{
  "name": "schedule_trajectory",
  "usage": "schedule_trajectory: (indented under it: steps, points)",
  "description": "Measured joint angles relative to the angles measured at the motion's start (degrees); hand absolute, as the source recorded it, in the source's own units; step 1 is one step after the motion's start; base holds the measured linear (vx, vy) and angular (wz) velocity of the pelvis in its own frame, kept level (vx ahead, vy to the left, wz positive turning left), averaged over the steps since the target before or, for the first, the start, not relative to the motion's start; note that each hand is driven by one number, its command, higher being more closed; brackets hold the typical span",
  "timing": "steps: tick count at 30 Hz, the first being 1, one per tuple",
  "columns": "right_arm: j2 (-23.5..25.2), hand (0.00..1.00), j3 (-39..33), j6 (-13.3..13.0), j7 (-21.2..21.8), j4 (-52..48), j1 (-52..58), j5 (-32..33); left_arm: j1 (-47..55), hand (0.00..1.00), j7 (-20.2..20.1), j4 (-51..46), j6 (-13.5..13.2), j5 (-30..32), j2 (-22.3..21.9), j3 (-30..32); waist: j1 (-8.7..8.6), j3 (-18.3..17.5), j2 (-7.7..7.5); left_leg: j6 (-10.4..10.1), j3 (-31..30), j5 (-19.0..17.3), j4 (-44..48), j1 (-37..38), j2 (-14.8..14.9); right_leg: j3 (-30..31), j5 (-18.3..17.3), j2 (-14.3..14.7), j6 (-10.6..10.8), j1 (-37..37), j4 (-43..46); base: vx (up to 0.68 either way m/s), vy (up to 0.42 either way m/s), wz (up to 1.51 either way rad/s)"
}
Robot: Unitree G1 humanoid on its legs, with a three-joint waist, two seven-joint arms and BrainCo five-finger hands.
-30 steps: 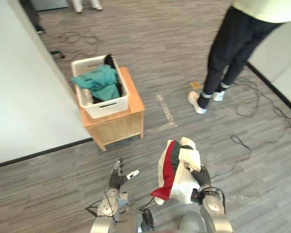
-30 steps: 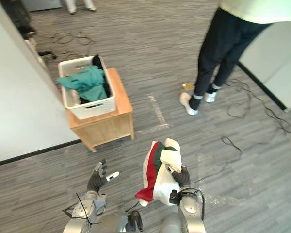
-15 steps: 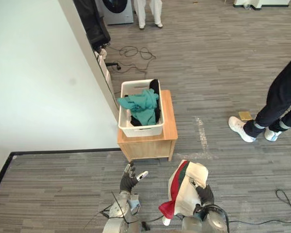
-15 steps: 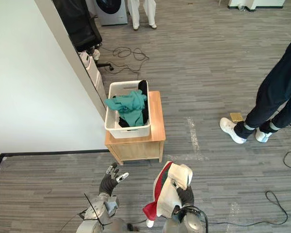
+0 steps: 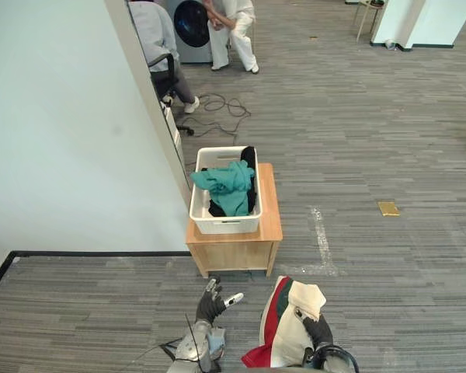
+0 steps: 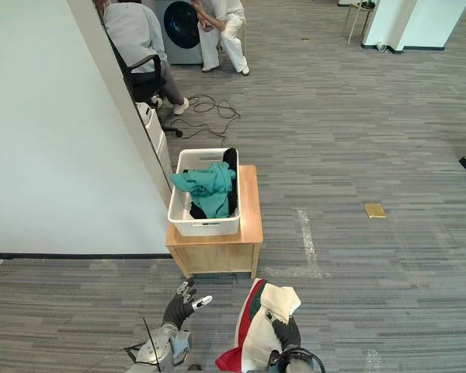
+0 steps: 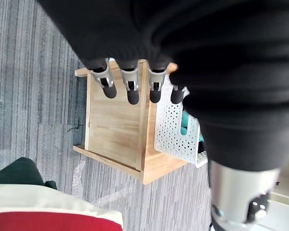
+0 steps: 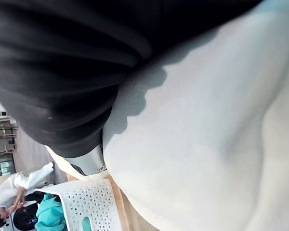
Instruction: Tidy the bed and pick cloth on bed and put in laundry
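Note:
My right hand [image 5: 318, 329] is shut on a bundled white, red and green cloth [image 5: 283, 332], held low in front of me. The same cloth [image 8: 207, 144] lies against that hand in the right wrist view. To its left my left hand [image 5: 211, 304] is open and empty, its fingers [image 7: 129, 89] straight. Ahead stands a white perforated laundry basket [image 5: 224, 224] on a small wooden table [image 5: 269, 221]. A teal cloth [image 5: 231, 185] and a dark garment lie in the basket.
A white wall [image 5: 62, 132] runs along the left, right beside the basket and table. At the back, two people [image 5: 231, 23] sit by a washing machine [image 5: 189, 17], with cables [image 5: 217, 116] on the floor. A small yellow piece [image 5: 388, 208] lies on grey floor at right.
The camera has swung and lifted, so the basket now sits straight ahead. The standing person at the right is out of view. Both hands have moved, the right one still holding the cloth.

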Motion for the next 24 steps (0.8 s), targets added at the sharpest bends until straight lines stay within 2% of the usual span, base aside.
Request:
schedule_trajectory:
  steps: [4,6,7,8,9,10,11,12,13,15,16,18,19,20,21,23,24]
  points:
    - [0.05,1.0,-3.74,1.16,1.12,3.29,-1.33,-1.38,-2.94,0.0,-0.5,3.39,1.99,1.58,0.75,1.79,0.7,0.22,-1.1,-0.11,0.88,-0.18,0.33,-0.46,-0.01,1.28,-1.62,-0.1,0.12,-2.92,3.46,0.0,0.005,-0.09]
    - [0.1,1.0,-4.8,1.78,1.21,3.44,-2.66,-1.9,-4.74,0.0,-1.25,4.4,2.77,2.26,1.35,2.73,0.55,0.39,-1.03,-0.24,2.75,-0.35,0.38,-0.86,0.16,1.87,-2.57,-0.28,0.23,-5.84,6.44,-0.02,0.011,-0.48]
    - [0.05,1.0,-4.86,2.24,1.21,3.46,-3.54,-1.96,-5.76,0.0,-1.31,4.72,2.98,2.49,1.86,2.77,0.43,0.56,-0.86,-0.46,4.82,-0.6,0.42,-0.75,0.48,-0.67,-3.84,-1.28,-1.49,-7.86,8.51,-0.03,0.012,-0.66]
    - [0.03,1.0,-4.81,2.31,1.21,3.5,-3.94,-1.99,-6.12,0.0,-1.31,4.73,3.01,2.66,1.93,3.0,0.45,0.6,-0.67,-0.64,5.93,-0.91,0.43,-0.62,0.72,-4.95,-5.12,-2.46,-3.45,-8.7,10.23,-0.01,0.02,-0.97]
    - [0.06,1.0,-4.65,2.29,1.22,3.56,-4.4,-2.08,-6.73,0.0,-1.31,4.72,3.03,3.07,1.96,3.41,0.46,0.74,-0.23,-0.96,8.79,-1.56,0.45,0.16,1.48,-16.16,-6.47,-6.12,-5.92,-9.46,13.59,0.05,0.03,-1.27]
    - [0.19,1.0,-4.21,2.31,1.22,3.78,-4.74,-2.57,-7.26,0.0,-1.31,4.73,3.04,3.19,2.09,3.88,0.52,0.89,0.03,-1.8,12.06,-2.58,1.42,0.68,2.45,-24.84,-6.82,-9.5,-6.9,-9.9,16.65,0.12,0.024,-1.42]
    - [0.26,1.0,-3.87,2.3,1.23,3.78,-4.85,-2.95,-7.64,0.0,-1.31,4.74,3.04,3.18,2.19,4.08,0.55,0.86,-0.19,-2.46,14.01,-3.63,3.04,0.61,3.2,-28.6,-6.82,-10.97,-6.97,-10.07,18.07,0.18,-0.022,-1.62]
    - [0.22,1.0,-3.13,2.3,1.21,3.8,-5.22,-4.06,-8.28,0.0,-1.35,4.74,3.02,3.19,2.22,4.3,0.73,0.74,-0.61,-3.92,17.18,-5.73,6.21,0.64,4.75,-33.49,-4.6,-12.65,-6.57,-10.18,19.34,0.24,-0.115,-1.66]
    - [-0.05,1.0,-2.7,2.29,1.21,3.96,-5.15,-4.5,-9.06,0.0,-1.48,4.76,3.01,3.19,2.08,4.3,0.5,0.48,-1.05,-5.17,20.2,-6.92,8.98,0.83,6.75,-34.06,-3.31,-11.82,-2.9,-10.77,20.23,0.23,-0.148,-1.55]
    - [-0.68,1.0,-2.41,2.22,1.18,3.91,-5.4,-5.55,-10.17,0.0,-2.25,4.8,2.94,3.19,1.53,4.15,-0.8,0.82,-0.37,-5.3,22.96,-7.0,11.81,1.17,9.14,-30.92,-4.03,-9.27,-1.8,-12.29,20.52,0.23,-0.165,-1.08]
    - [-1.24,1.0,-2.2,2.23,1.19,3.91,-5.42,-5.94,-10.35,0.0,-2.55,4.8,2.92,3.19,1.16,4.15,-1.0,1.04,-0.01,-5.32,24.02,-7.01,12.51,1.68,9.95,-29.84,-4.3,-8.59,-1.74,-12.68,20.91,0.26,-0.179,-1.16]
    - [-3.09,1.0,-1.73,2.15,1.34,2.57,-4.47,-6.69,-10.97,0.0,-2.61,4.9,2.84,3.18,-0.59,3.9,-1.57,1.64,1.72,-5.29,26.79,-6.98,16.32,3.75,13.1,-26.43,-6.25,-6.03,-2.6,-13.04,22.4,0.26,-0.186,-1.09]
    - [-3.58,1.0,-1.67,2.12,1.35,2.35,-4.3,-6.8,-10.99,0.0,-2.62,4.9,2.8,3.18,-0.93,3.71,-1.89,1.62,1.87,-5.24,27.04,-6.95,17.56,4.16,13.62,-25.68,-6.97,-5.72,-2.7,-13.0,22.92,0.33,-0.211,-0.88]
    - [-4.84,1.0,-1.15,2.09,1.37,0.88,-3.93,-7.71,-11.13,0.0,-2.68,5.19,2.79,3.18,-2.03,3.14,-2.78,1.44,2.57,-4.9,26.88,-6.68,21.84,4.27,15.26,-23.81,-8.67,-4.99,-2.68,-13.03,23.9,0.28,-0.149,-0.79]
    - [-5.91,1.0,-0.67,1.98,1.36,0.18,-3.74,-8.29,-11.06,0.0,-2.61,5.25,2.78,3.17,-2.8,3.19,-2.69,1.29,3.0,-3.91,26.74,-5.87,24.96,4.26,16.23,-22.37,-9.02,-4.25,-2.77,-13.0,23.75,0.36,-0.158,-1.0]
    - [-6.92,1.0,0.58,1.98,1.38,-0.44,-3.78,-8.78,-10.56,0.0,-2.58,5.28,2.78,3.17,-3.26,3.21,-2.43,1.22,3.11,-1.56,25.36,-1.79,32.23,3.92,17.53,-19.29,-9.08,-3.21,-2.8,-11.97,22.37,0.3,-0.108,-1.01]
    - [-7.48,1.0,2.01,1.97,1.47,-1.46,-3.69,-8.87,-9.52,0.0,-2.45,5.12,2.66,3.09,-3.28,3.37,-2.03,1.2,3.1,0.39,21.97,4.27,40.55,1.66,18.97,-16.19,-9.03,-2.5,-2.85,-9.63,19.05,0.34,-0.053,-1.51]
